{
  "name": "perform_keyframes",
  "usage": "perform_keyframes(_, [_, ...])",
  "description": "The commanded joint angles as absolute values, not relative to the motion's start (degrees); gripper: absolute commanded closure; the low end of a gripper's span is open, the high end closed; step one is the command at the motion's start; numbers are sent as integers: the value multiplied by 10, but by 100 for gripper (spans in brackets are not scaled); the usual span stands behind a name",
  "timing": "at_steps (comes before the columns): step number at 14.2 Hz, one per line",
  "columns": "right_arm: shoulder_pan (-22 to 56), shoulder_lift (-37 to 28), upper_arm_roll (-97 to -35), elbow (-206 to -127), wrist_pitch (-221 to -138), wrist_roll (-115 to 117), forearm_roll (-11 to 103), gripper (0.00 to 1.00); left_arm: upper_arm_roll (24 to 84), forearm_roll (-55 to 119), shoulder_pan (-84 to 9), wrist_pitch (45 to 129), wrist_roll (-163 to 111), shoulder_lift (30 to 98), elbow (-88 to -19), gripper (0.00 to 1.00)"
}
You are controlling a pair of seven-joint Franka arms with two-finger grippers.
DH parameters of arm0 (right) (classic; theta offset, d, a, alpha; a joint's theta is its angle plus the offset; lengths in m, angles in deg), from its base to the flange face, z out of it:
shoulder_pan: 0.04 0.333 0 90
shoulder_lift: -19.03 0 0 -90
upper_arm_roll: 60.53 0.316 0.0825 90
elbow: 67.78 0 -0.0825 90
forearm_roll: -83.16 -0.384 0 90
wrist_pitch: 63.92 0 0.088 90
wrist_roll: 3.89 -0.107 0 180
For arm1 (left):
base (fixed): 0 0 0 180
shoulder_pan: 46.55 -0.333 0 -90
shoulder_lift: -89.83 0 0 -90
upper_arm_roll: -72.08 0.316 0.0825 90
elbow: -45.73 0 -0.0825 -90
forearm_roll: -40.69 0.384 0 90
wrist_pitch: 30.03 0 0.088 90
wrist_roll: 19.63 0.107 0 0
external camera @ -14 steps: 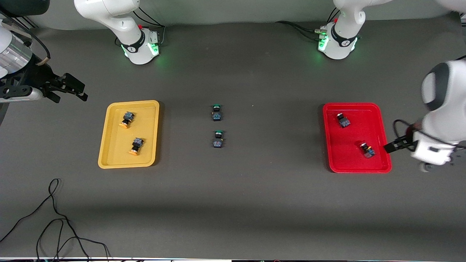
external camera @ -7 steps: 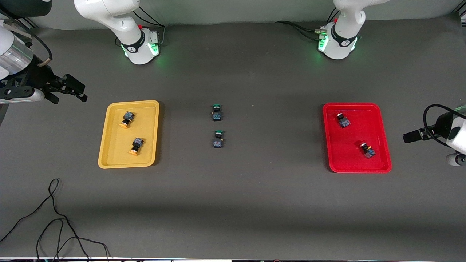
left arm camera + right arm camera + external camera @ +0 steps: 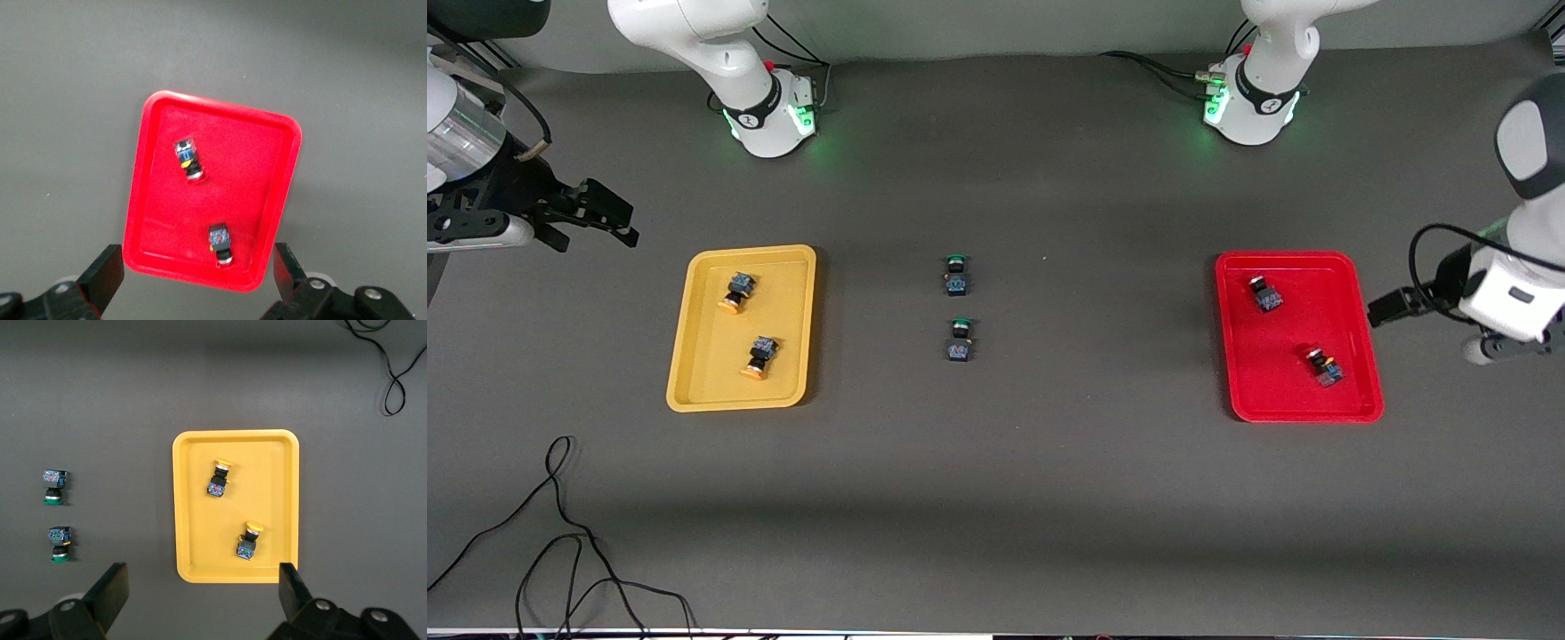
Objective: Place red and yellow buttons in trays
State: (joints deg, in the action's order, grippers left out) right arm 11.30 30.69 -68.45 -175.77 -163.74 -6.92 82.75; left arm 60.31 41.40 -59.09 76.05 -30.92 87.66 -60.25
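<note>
Left claw has swung back beside red tray, both claws apart w/ nothing held, right claw parked off yellow tray, sorting apparently done.

I count two trays: one yellow tray and one red tray. I see six buttons in all. Two yellow-capped buttons lie in the yellow tray, and two red-capped buttons lie in the red tray. Two green-capped buttons sit on the dark table between the trays. I also count one black cable and four arms.
</note>
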Motion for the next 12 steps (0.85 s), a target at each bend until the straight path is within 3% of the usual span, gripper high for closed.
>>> perform_keyframes(1, [115, 292, -687, -1738, -1621, -54, 830, 0, 605, 415, -596, 697, -297, 894, -577, 0])
perform_keyframes(6, [115, 285, -687, -1738, -1621, -53, 828, 0, 603, 432, -592, 612, -304, 860, -474, 0])
perform_keyframes(12, [115, 277, -688, -1731, -1620, -53, 828, 0, 601, 433, -587, 612, -308, 854, -474, 0])
